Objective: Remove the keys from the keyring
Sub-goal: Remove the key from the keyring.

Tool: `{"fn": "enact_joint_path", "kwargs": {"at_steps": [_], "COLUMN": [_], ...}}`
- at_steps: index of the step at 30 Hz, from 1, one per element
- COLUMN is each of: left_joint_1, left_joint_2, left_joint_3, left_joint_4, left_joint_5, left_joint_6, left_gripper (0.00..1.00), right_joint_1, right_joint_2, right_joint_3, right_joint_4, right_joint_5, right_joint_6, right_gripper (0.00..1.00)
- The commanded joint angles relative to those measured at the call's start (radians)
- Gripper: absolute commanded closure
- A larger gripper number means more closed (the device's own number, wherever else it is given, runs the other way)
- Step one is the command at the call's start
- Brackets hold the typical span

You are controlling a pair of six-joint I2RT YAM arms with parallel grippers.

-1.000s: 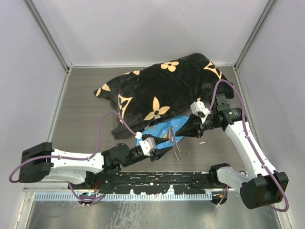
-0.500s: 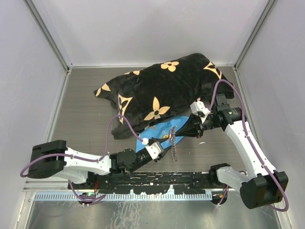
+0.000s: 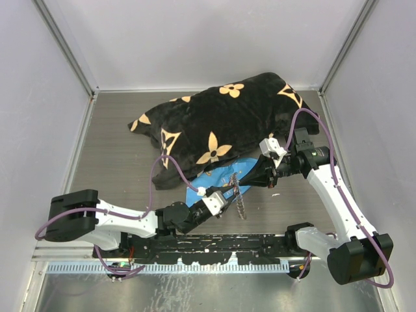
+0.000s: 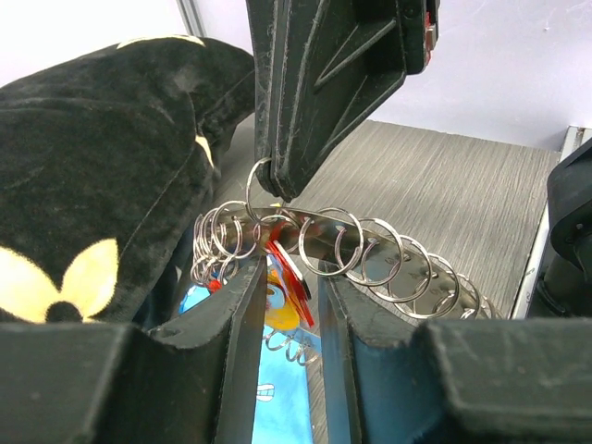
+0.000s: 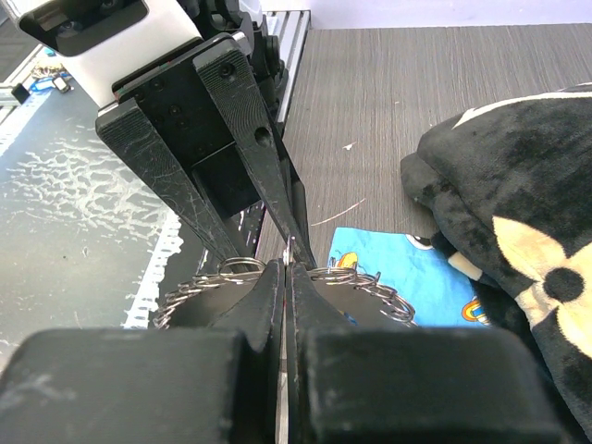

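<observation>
The keyring (image 3: 239, 200) is a chain of thin silver rings hanging from my right gripper (image 3: 242, 179), which is shut on one ring well above the table. In the right wrist view the ring (image 5: 289, 248) sticks out between the closed jaws, and the chain (image 5: 370, 282) sags to both sides. The keys (image 4: 289, 277) have red and orange-yellow heads and hang under the chain (image 4: 370, 254). My left gripper (image 4: 291, 310) is open, with one jaw on each side of the hanging keys. In the top view it (image 3: 227, 192) sits just left of the chain.
A blue cartoon cloth (image 3: 218, 175) lies on the table under the keyring. A large black plush cloth with cream flowers (image 3: 221, 123) fills the back middle. Grey walls stand on three sides, and a metal rail (image 3: 208, 244) runs along the near edge.
My left gripper has moved right and forward to the hanging keys. My right gripper has stayed still with the ring.
</observation>
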Motion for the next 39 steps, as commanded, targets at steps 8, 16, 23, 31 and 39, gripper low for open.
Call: {"fn": "enact_joint_path", "kwargs": {"at_steps": [8, 16, 23, 31, 39], "left_joint_1": [-0.004, -0.004, -0.004, -0.004, -0.004], "left_joint_2": [0.008, 0.015, -0.007, -0.068, -0.153], "left_joint_3": [0.039, 0.037, 0.031, 0.022, 0.035], "left_joint_4": [0.094, 0.093, 0.073, -0.013, -0.155], "left_joint_5": [-0.063, -0.075, -0.072, -0.061, -0.028], "left_joint_6": [0.034, 0.041, 0.049, 0.083, 0.134], "left_gripper": [0.75, 0.86, 1.0, 1.0, 1.0], "right_joint_1": [-0.003, -0.003, -0.002, -0.001, 0.016], "right_joint_2": [-0.007, -0.008, -0.012, -0.013, -0.011], "right_joint_3": [0.013, 0.013, 0.012, 0.011, 0.015], "right_joint_4": [0.021, 0.021, 0.023, 0.023, 0.006], "right_joint_5": [-0.067, -0.069, -0.064, -0.043, 0.0], "right_joint_6": [0.013, 0.017, 0.017, 0.015, -0.017], "right_gripper": [0.99, 0.99, 0.99, 0.99, 0.99]}}
